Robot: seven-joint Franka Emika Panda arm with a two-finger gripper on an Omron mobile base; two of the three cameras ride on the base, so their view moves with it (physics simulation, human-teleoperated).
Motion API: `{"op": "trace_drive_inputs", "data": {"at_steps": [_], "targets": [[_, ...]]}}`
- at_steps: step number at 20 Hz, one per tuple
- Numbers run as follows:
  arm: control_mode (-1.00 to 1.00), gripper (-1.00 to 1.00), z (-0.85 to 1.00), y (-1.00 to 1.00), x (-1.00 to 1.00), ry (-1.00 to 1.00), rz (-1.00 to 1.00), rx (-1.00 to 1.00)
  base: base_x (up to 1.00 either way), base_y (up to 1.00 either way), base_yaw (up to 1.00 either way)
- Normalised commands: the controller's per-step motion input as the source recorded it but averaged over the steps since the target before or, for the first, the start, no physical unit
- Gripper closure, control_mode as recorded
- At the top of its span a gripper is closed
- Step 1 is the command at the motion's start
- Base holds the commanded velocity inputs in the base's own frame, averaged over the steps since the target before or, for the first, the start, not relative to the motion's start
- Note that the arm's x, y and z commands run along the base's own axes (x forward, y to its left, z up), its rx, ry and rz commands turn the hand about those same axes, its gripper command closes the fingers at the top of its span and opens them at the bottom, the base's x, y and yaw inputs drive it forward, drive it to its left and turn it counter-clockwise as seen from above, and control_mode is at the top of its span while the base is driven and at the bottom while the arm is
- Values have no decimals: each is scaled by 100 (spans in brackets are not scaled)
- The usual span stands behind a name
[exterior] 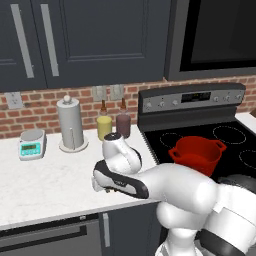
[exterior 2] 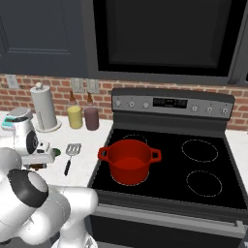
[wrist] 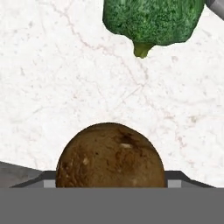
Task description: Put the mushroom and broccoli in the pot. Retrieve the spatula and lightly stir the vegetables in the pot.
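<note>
Low over the white marble-look counter (exterior: 45,185), the gripper (exterior 2: 44,159) hangs at the end of the bent white arm, left of the stove; its fingertips are seen at both sides of the mushroom in the hand view, though too small to read in the base views, and the jaws are closed on the mushroom. The mushroom (wrist: 110,156), a rounded brown lump with pale flecks, sits right at the hand camera's lower edge, directly at the gripper. Beyond it on the bare counter lies the broccoli (wrist: 151,19), dark green and bumpy, its short pale stem pointing toward the mushroom, the two apart. The spatula (exterior 2: 71,156) lies flat on the counter just beside the stove's left edge, slotted head toward the wall, black handle toward the front. The pot (exterior 2: 129,160), bright red with two loop handles and no lid, stands on the front left burner of the black glass cooktop (exterior 2: 193,164). Against the red brick backsplash (exterior: 40,107) stand a paper towel roll (exterior: 71,125) on its holder, a yellow bottle (exterior: 104,125) and a dark reddish bottle (exterior: 123,122), with a small kitchen scale (exterior: 32,143) further left; its display cannot be read, nor the stove panel's. Dark cabinets (exterior: 90,40) hang above.
</note>
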Motion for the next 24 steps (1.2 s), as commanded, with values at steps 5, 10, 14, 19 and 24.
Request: {"op": "trace_drive_inputs", "data": {"at_steps": [5,10,14,19,24], "targets": [[-100,100,97,-47,-53,-14,1,6,0,0,0],[-100,100,100,-84,-32,-4,0,11,0,0,0],[-100,100,97,-100,-5,0,0,11,0,0,0],[-100,100,47,-100,0,2,-1,7,0,0,0],[-100,100,3,-100,14,6,-8,1,0,0,0]]}}
